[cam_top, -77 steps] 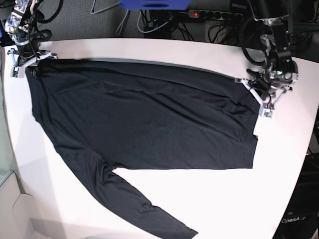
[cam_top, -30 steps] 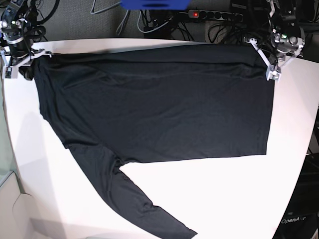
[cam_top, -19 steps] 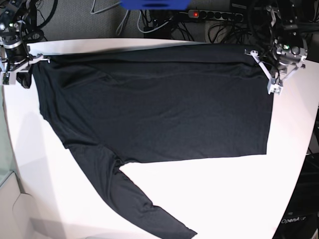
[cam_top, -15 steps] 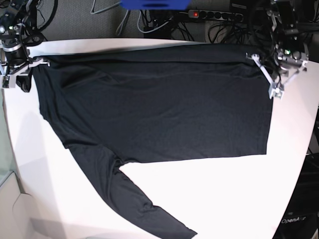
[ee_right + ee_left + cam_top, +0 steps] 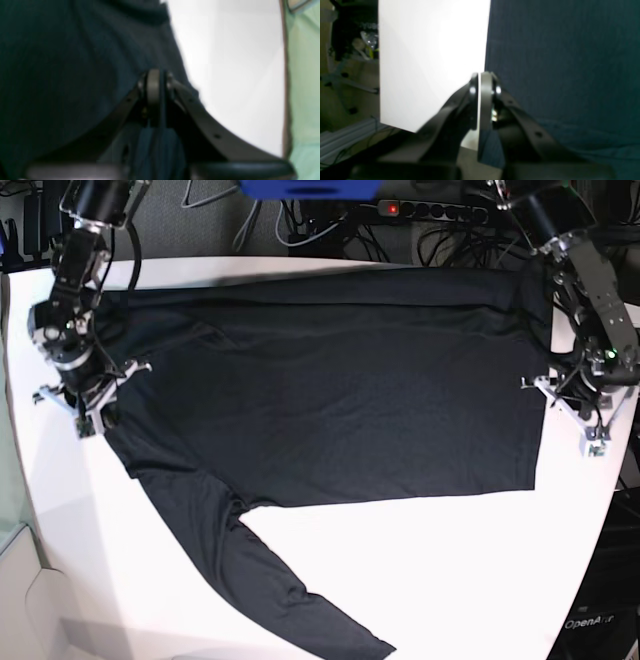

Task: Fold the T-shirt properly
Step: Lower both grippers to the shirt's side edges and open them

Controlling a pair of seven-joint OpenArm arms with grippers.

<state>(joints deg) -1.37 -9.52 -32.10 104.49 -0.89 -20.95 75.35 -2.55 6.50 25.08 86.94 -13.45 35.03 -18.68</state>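
Note:
The T-shirt (image 5: 330, 390) is dark and lies spread flat on the white table (image 5: 430, 580). One long sleeve (image 5: 280, 590) trails toward the near edge. My left gripper (image 5: 558, 402) is at the middle of the shirt's right side edge. In the left wrist view this gripper (image 5: 480, 77) is shut, with nothing between its fingers. My right gripper (image 5: 98, 395) is at the shirt's left side edge. Seen from its own wrist, the right gripper (image 5: 157, 75) has its pads nearly together with nothing between them.
A power strip with cables (image 5: 430, 208) and a blue object (image 5: 310, 188) lie beyond the table's far edge. The table's right edge (image 5: 620, 480) runs close to my left gripper. A pale green surface (image 5: 305, 75) borders the table beside my right gripper.
Both grippers have come from the shirt's far corners toward the near side along its side edges. The shirt's body lies as before.

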